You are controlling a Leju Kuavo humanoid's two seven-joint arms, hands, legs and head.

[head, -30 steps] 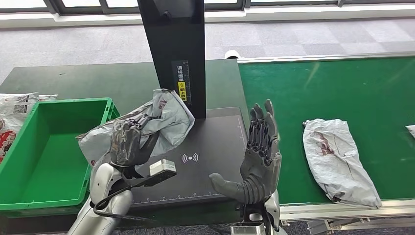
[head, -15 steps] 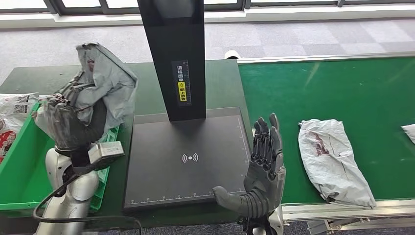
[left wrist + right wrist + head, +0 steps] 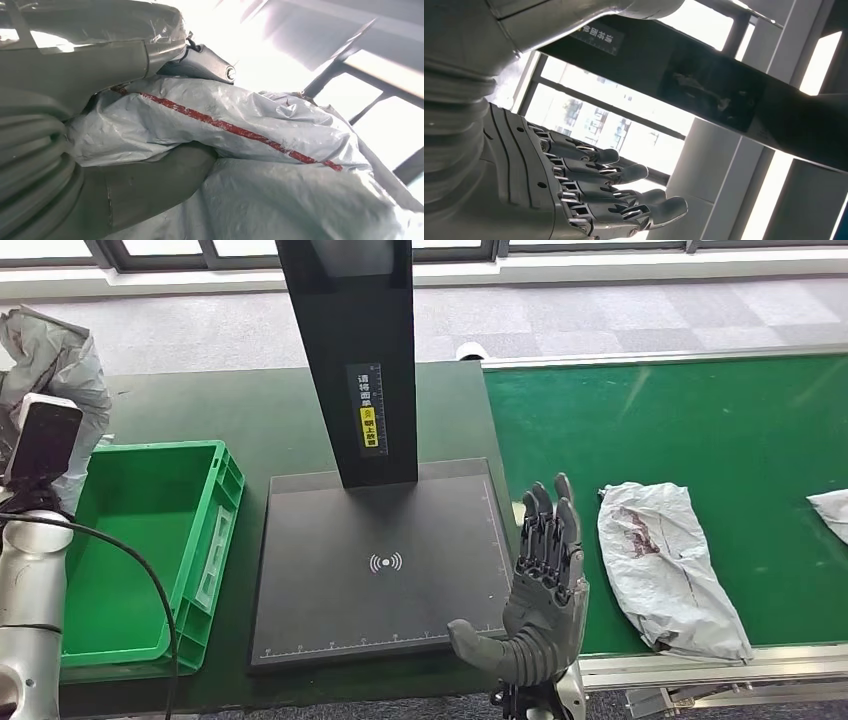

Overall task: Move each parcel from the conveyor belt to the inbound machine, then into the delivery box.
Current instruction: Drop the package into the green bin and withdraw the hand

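Observation:
My left hand (image 3: 115, 190) grips a crumpled grey parcel with a red stripe (image 3: 250, 150), its thumb pressed into the plastic. That parcel (image 3: 45, 350) is held high at the far left, above and outside the left rim of the green delivery box (image 3: 200, 570). The hand itself is hidden there behind the wrist camera. My right hand (image 3: 540, 590) stands open, fingers pointing up, at the right edge of the black inbound machine plate (image 3: 330, 580); its fingers (image 3: 624, 192) are spread and hold nothing. A second grey parcel (image 3: 665, 565) lies on the green conveyor belt (image 3: 680, 410), right of that hand.
The machine's black column (image 3: 350, 360) rises from the back of the plate. A third parcel (image 3: 830, 512) pokes in at the belt's right edge. The dark green table (image 3: 250, 410) carries box and machine. A metal rail (image 3: 700, 665) edges the belt's front.
My left arm has swung the held parcel from above the plate leftward and up, past the green box. The belt parcel has crept slightly left. My right hand has barely moved.

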